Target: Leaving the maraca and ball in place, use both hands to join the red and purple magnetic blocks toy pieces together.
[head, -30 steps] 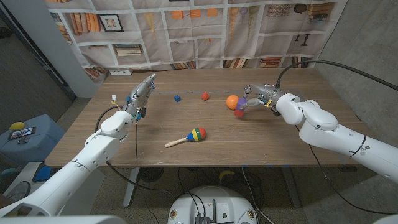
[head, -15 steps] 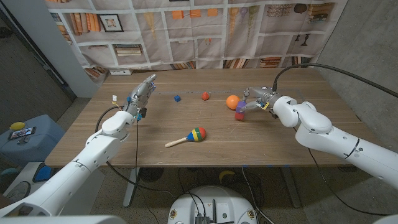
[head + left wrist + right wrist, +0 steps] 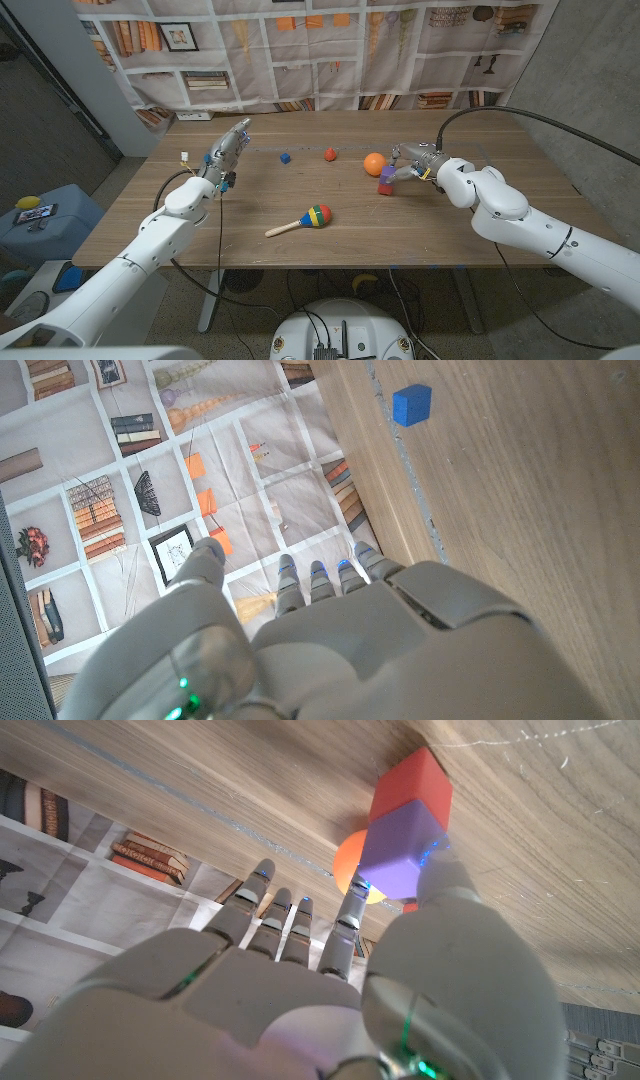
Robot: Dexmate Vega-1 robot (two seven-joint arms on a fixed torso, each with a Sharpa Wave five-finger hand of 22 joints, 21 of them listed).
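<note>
We see the purple block (image 3: pixel 398 845) sitting face to face against the red block (image 3: pixel 411 783) in the right wrist view, the two touching as one stack on the wood; in the head view the pair lies right of centre in the frame, just below and right of the orange ball (image 3: pixel 374 163). We judge the join itself to be made, and what seems left is for the hand to let go and draw clear.

The right hand (image 3: pixel 412 165) reaches in from the lower right of the head view, its thumb on the purple block and a fingertip (image 3: pixel 361 887) at the block's other side, so we read it as pinching that piece while the other fingers stretch out straight beyond.

The maraca (image 3: pixel 300 221) lies below centre, well apart from the blocks and untouched.

The left hand (image 3: pixel 226 152) is at the upper left of the table with its fingers extended and nothing in them, near a small blue block (image 3: pixel 411 405) but apart from it. A small red piece (image 3: pixel 330 154) rests near the frame's upper middle.
</note>
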